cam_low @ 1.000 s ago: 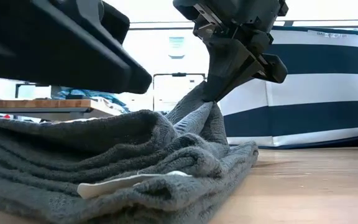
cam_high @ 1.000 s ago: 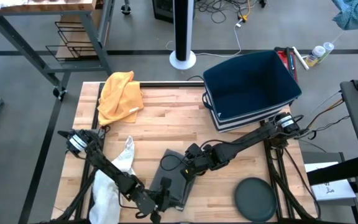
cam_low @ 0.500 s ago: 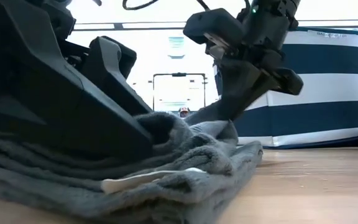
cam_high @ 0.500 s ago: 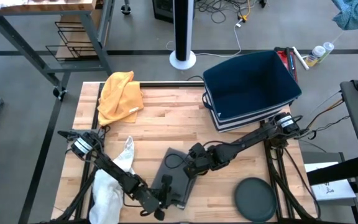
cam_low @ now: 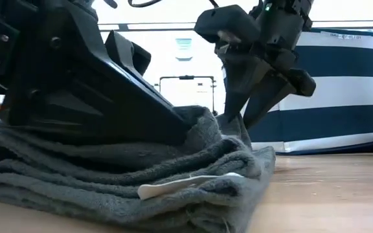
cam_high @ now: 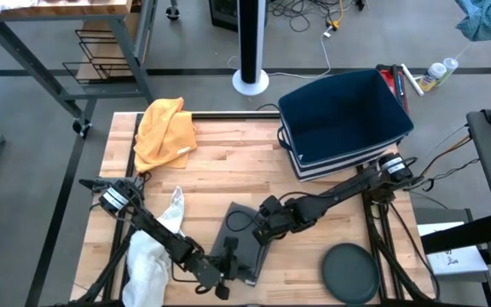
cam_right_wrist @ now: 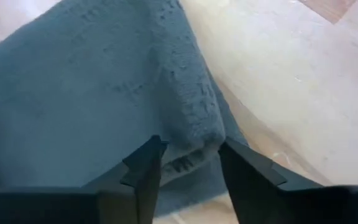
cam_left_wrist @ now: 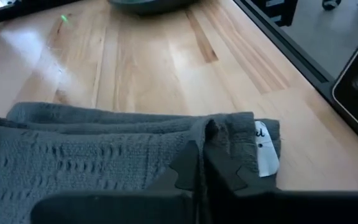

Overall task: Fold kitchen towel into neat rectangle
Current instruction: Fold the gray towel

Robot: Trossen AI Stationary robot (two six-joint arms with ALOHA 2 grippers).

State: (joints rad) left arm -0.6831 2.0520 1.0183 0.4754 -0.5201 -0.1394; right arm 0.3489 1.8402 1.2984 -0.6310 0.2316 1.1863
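Grey towel (cam_high: 244, 243) folded at table's (cam_high: 220, 162) near edge. Left gripper (cam_left_wrist: 201, 163) closed together, pressing its fringe; right gripper (cam_right_wrist: 188, 163) parted, straddling the far fold. Bare wood beyond toward basket (cam_high: 345, 119).

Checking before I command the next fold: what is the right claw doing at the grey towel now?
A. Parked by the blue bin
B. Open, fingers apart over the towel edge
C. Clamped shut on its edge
B: the right claw shows its two fingers spread apart over the grey towel edge, nothing pinched.
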